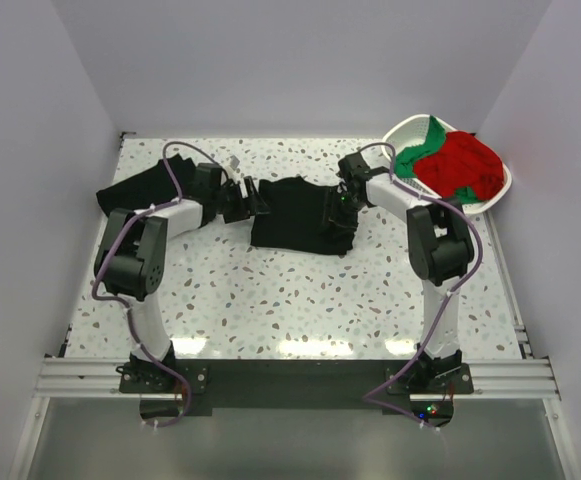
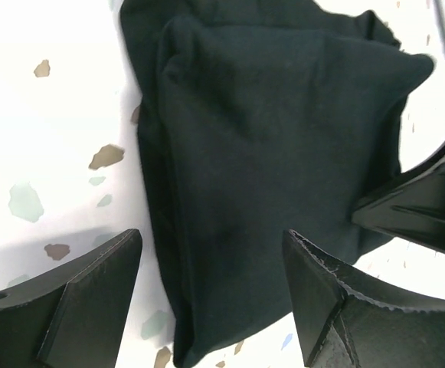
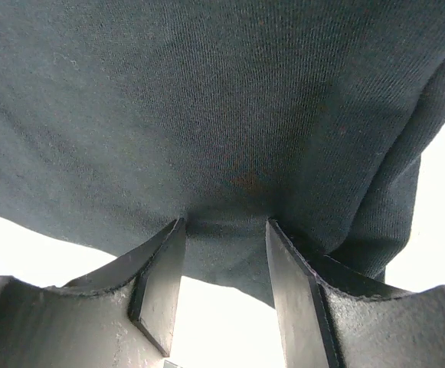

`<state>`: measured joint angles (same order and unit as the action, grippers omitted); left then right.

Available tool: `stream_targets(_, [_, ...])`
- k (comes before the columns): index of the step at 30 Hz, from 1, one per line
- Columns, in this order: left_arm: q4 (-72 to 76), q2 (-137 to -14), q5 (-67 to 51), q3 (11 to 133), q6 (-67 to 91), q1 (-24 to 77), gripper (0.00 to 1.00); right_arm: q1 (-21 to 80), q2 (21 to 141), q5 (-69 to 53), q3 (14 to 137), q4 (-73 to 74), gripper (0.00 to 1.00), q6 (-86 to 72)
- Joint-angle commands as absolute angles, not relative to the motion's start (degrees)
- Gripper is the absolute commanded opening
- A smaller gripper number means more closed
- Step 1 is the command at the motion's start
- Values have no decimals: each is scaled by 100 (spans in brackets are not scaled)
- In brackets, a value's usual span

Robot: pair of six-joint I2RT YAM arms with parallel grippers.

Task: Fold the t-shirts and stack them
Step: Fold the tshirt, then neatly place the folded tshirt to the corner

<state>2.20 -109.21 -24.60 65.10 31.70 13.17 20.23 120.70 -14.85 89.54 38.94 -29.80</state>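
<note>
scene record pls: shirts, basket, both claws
centre: folded black cloth t-shirt, flat on speckled table
rear left: second black cloth garment, folded and lying flat
basket: white plastic lattice basket, rear right, holds red cloth shirt and green cloth shirt
left claw: open, fingers either side of the folded shirt's left part
right claw: closed on the folded shirt's right edge, cloth between its fingers

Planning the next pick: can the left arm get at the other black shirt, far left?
Probably yes: the left fingers are open, holding nothing, and that black shirt lies in the open right beside its forearm.
</note>
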Motion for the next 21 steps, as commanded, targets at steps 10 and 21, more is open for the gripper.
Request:
stream_targets(10, [967,-11496,-2514,6390,3085,1257,79,2004,12278,-1204,9079,4228,52,-2936])
stream_targets(21, [1195,-11663,-2488,6030,3234,1511,76,2013,12392,-1345,9211,4175,52,-2979])
